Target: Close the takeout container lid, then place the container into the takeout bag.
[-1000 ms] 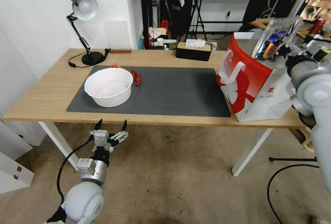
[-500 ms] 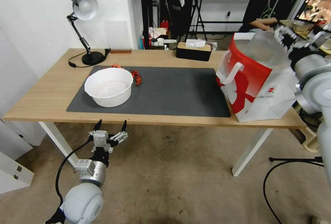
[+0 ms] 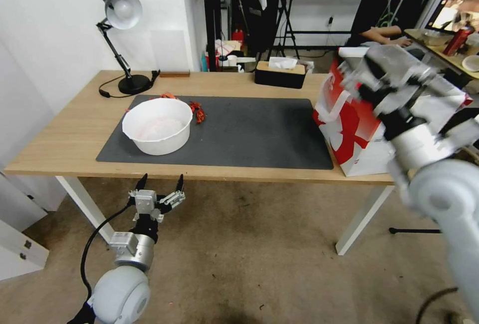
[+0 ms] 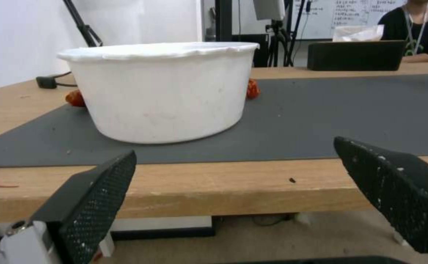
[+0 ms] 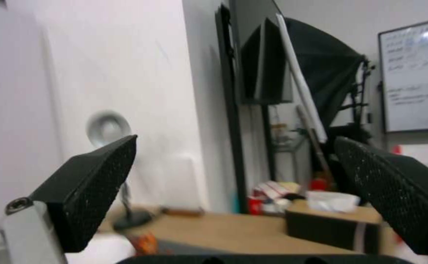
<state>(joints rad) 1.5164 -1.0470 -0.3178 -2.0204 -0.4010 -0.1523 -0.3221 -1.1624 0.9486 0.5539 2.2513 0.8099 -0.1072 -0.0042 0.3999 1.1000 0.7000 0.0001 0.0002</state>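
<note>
Over on the far left a desk lamp (image 3: 121, 14) stands at the back corner of the wooden table (image 3: 65, 139), its cord trailing on the wood. Below the table's front edge the left gripper (image 3: 160, 180) hangs w/ fingers spread wide, nothing between them; its wrist view looks level across the table edge. Next along, a white bowl (image 3: 157, 125) sits on the left part of the dark mat (image 3: 249, 134), w/ a small heap of red-orange bits (image 3: 198, 111) just behind it, touching the mat's back edge. A black tissue box (image 3: 280, 73) is at the table's rear, approx mid-table, off the mat. Right of the mat stands the takeout bag (image 3: 349, 129), red-and-white, on the table's right end, its near corner just beside the mat. The right gripper (image 3: 371, 77) is raised in front of the bag's top; its wrist view has both fingers (image 5: 91, 183) well apart w/ nothing held. Takeout container: in the bag; can't tell where its lid is.
</note>
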